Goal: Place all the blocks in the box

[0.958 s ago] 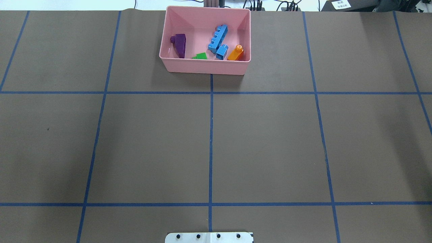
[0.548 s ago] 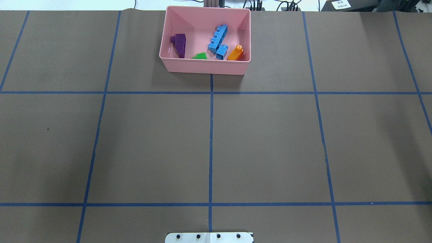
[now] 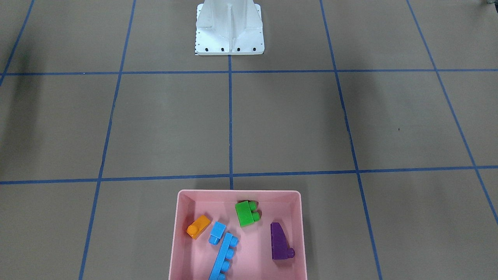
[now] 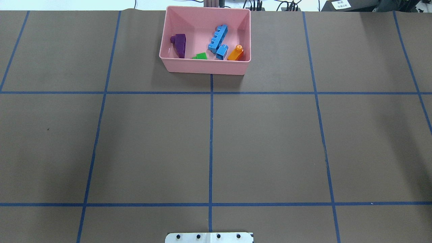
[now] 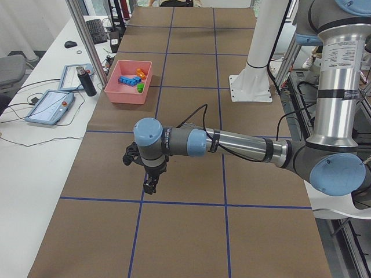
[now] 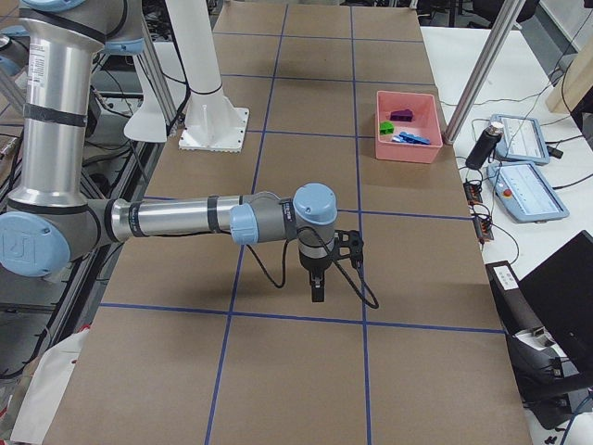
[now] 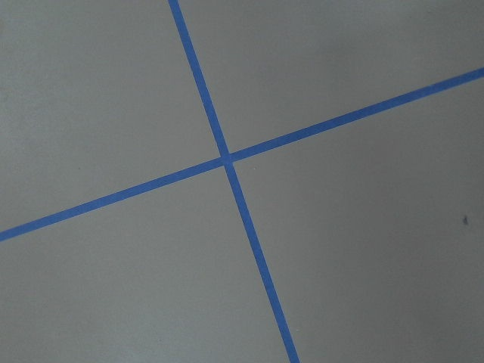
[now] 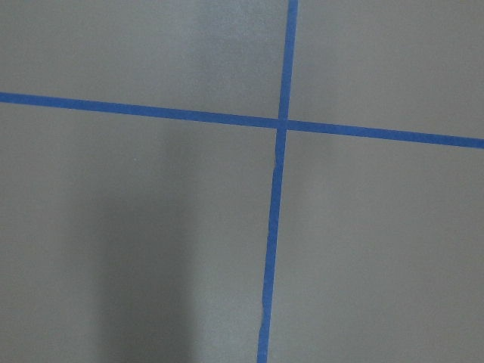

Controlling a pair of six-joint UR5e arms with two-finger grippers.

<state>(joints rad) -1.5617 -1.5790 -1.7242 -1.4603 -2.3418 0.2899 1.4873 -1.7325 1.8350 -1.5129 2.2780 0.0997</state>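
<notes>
The front-facing view's bottom edge is cutting off the box (image 3: 178, 233) and long blue brick (image 3: 222, 258). Overhead, the box's near wall is hiding part of the green brick (image 4: 201, 55). The left gripper (image 5: 149, 187) and right gripper (image 6: 318, 294) are showing too small to judge.

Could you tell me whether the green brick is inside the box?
Inside: the green brick lies on the floor of the pink box, within its walls.

Five blocks (image 3: 245, 214), one box (image 3: 239, 192), two arms (image 5: 243, 145), one white base (image 3: 229, 27).
</notes>
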